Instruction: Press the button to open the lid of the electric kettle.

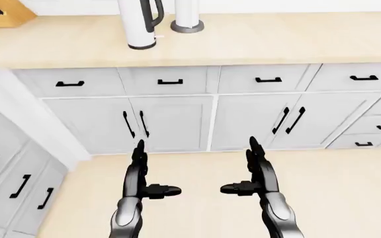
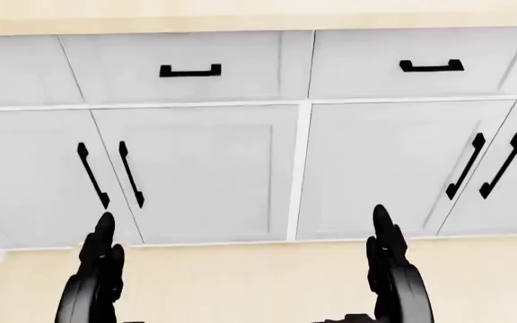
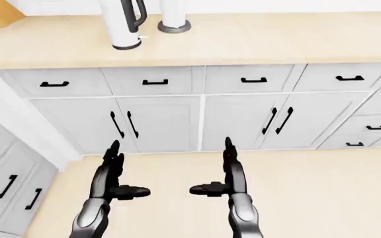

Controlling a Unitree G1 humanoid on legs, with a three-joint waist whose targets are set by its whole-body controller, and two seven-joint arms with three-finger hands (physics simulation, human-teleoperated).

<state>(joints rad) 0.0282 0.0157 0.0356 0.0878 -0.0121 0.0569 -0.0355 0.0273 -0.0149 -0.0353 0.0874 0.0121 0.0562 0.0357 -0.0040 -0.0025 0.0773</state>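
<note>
Both black hands, left hand [image 1: 141, 173] and right hand [image 1: 257, 171], hang wide open, well apart from the far tall white electric kettle [image 1: 139, 22] on the pale wooden countertop [image 1: 276, 39]; reaching now risks falling short.

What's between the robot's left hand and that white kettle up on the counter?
In the left-eye view, the left hand hangs low over the floor; above it come the cabinet doors, a drawer, then bare countertop up to the electric kettle.

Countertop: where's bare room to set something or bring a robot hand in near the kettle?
Free: the wide countertop stretch right of the gray-based white cylinder, to the view's right edge. Also the strip between the knife block and the electric kettle. Crowded: kettle and cylinder stand close together, with only a narrow gap. Both the left robot hand and right robot hand are low, over the floor.
</note>
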